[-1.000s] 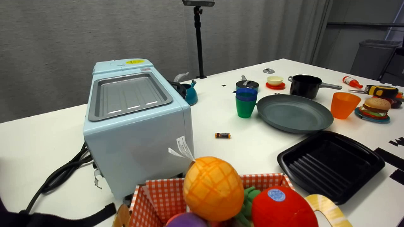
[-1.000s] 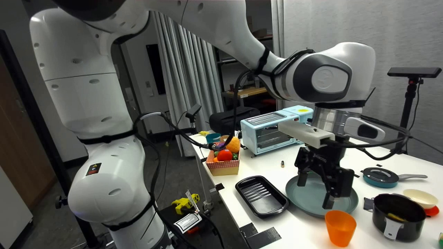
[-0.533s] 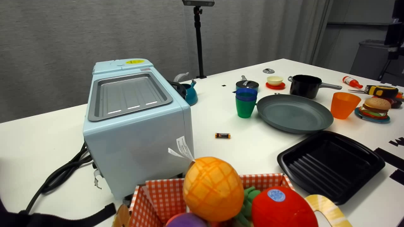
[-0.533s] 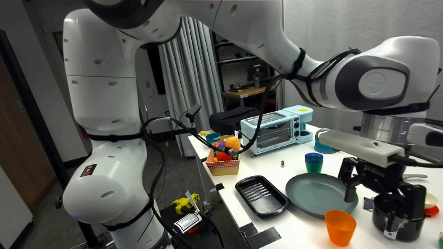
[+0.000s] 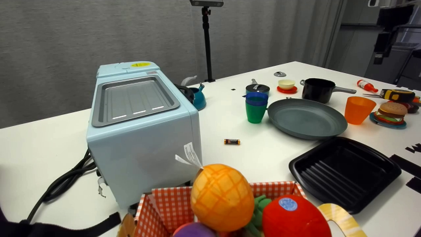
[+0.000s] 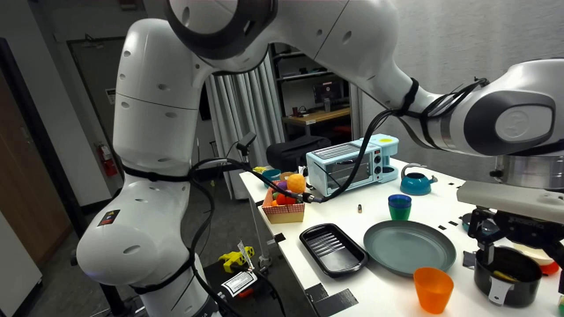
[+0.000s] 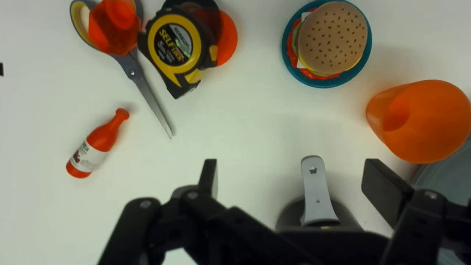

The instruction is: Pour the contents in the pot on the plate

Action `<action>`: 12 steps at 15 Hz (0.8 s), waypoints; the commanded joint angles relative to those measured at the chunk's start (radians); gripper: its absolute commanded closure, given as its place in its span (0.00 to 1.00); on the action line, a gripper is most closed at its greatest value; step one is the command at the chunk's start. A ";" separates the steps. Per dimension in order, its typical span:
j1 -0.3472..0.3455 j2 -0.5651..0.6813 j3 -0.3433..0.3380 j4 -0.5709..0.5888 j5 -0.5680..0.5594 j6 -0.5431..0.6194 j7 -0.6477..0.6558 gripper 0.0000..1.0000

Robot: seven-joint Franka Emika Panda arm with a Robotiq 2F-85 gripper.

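Note:
The black pot stands upright on the table in both exterior views (image 5: 316, 91) (image 6: 506, 294), its grey handle sticking out. A few yellow pieces, the contents (image 6: 505, 276), lie inside it; a sliver also shows in the wrist view (image 7: 326, 228). The dark grey plate (image 5: 307, 118) is bare beside the pot, and it also shows in an exterior view (image 6: 409, 247). My gripper (image 7: 292, 176) is open and empty above the pot's handle (image 7: 317, 187), which appears between the fingers without touching them. My gripper hides most of the pot in the wrist view.
An orange cup (image 6: 433, 290) stands between plate and pot handle. A black grill pan (image 6: 333, 250) and stacked cups (image 6: 399, 207) flank the plate. A toy burger (image 7: 331, 38), scissors (image 7: 141, 81), tape measure (image 7: 176, 44) and red bottle (image 7: 97, 143) lie near the handle.
My arm has swung from over the plate to above the pot, rightward in an exterior view. The gripper has come into view at the top right elsewhere. The pot and plate have not moved.

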State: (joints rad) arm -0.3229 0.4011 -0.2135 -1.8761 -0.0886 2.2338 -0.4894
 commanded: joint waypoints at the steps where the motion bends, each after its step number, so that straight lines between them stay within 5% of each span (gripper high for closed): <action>1: -0.043 0.062 0.065 0.088 0.039 0.002 -0.137 0.00; 12: -0.036 0.084 0.083 0.104 0.045 -0.001 -0.152 0.00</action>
State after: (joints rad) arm -0.3537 0.4847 -0.1357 -1.7759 -0.0401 2.2365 -0.6427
